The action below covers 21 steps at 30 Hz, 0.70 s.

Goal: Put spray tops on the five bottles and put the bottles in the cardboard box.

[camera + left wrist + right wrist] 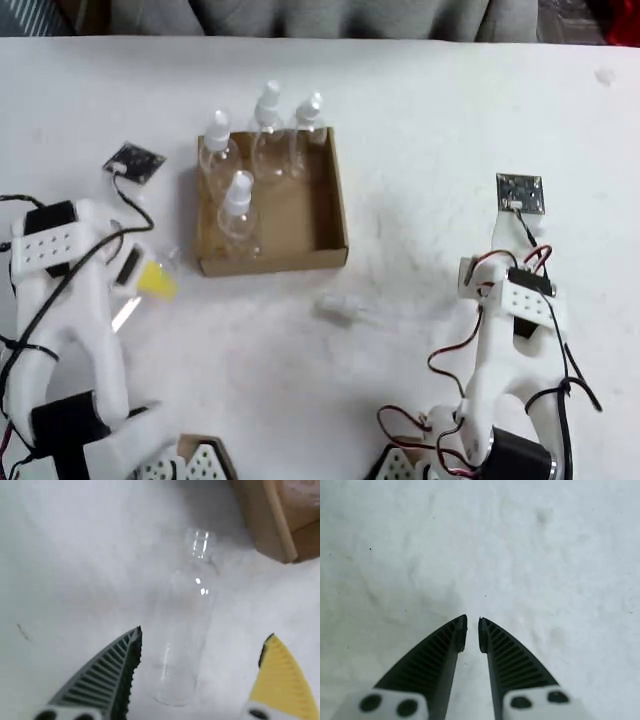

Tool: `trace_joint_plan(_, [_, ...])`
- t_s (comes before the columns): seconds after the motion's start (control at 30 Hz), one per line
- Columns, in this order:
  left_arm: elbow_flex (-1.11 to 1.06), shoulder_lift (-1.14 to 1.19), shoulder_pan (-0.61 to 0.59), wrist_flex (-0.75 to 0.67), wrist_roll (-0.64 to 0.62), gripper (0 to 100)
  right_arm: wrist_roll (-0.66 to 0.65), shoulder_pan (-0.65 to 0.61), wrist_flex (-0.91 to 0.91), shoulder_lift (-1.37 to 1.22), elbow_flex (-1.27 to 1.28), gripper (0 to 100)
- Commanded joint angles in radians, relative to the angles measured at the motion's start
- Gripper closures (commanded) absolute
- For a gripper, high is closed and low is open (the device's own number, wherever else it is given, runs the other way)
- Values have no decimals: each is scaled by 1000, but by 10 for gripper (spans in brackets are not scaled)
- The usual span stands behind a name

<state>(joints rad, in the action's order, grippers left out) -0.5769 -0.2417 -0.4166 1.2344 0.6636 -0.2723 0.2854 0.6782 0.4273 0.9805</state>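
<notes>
Clear, slick plastic, the last bottle [186, 610] lies capless on the white table [420, 120] beside the cardboard box [338, 205], between the left gripper [202, 635]'s wide-spread ribbed jaws. Being round, it might roll or squirt free when pinched. The right gripper [472, 629]'s jaws are nearly closed, empty. The spray top [345, 308] lies apart.

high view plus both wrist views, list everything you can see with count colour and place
table: 1, white, under everything
cardboard box: 1, brown, on the table nearer the left arm
capped bottles: 4, clear with white spray tops, inside the box, three along its far wall
open bottle: 1, clear, no top, lying on the table near a box corner
loose spray top: 1, whitish, lying on the table in front of the box
small boards: 2, dark, on wires, one near each arm
left gripper: 1, grey and yellow, open, either side of the open bottle
right gripper: 1, dark, shut, over the table
</notes>
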Motion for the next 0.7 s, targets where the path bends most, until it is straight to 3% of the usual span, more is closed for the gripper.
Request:
trace_joint_plan(0.0, [-9, -4, 50, -86, -38, 657, -14, -7, -1, 2, -28, 981])
trace_joint_plan(0.5, [-138, 4, 51, -308, 71, 657, -17, -10, 2, 2, -28, 981])
trace_joint_plan(0.67, [-86, 131, 51, -344, 74, 660, -17, -8, 4, 2, -28, 981])
